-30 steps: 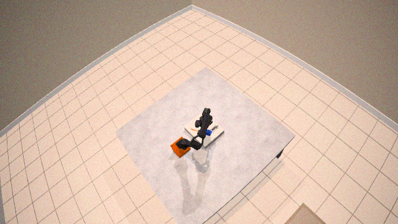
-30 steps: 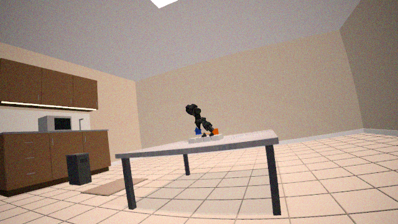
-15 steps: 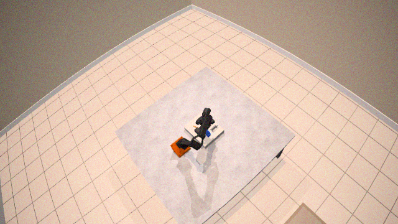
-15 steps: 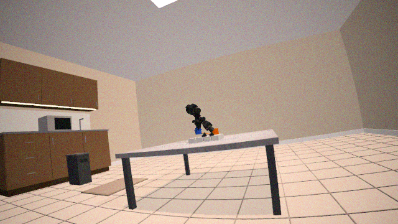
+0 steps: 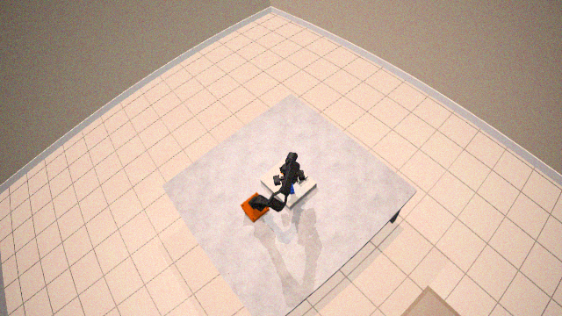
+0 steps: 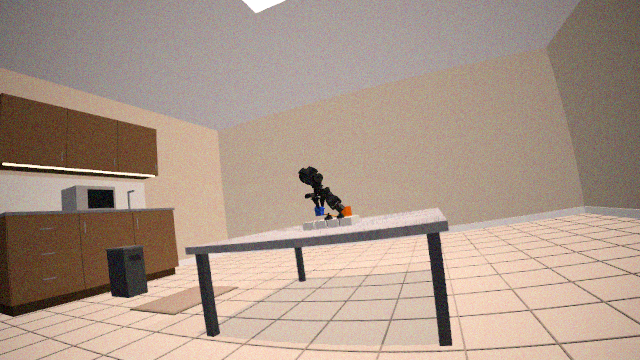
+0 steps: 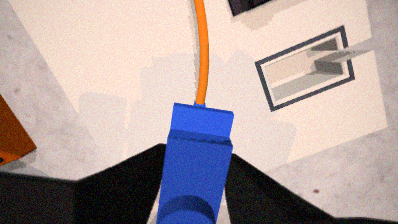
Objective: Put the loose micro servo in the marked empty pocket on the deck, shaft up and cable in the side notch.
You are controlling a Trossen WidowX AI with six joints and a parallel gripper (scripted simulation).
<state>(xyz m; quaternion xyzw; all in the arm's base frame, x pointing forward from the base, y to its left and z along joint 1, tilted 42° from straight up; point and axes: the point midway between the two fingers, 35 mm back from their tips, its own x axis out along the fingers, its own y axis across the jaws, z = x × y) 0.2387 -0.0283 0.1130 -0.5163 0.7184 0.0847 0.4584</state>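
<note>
My gripper is shut on the blue micro servo and holds it above the cream deck. The servo's orange cable runs away from the body over the deck. In the wrist view the marked empty pocket, a dark-outlined rectangle with a side notch, lies to the upper right of the servo, apart from it. The corner of a dark seated servo shows at the top edge.
The deck lies on a grey table. The arm's orange base is beside the deck. A kitchen counter, a microwave and a bin stand far off to the left.
</note>
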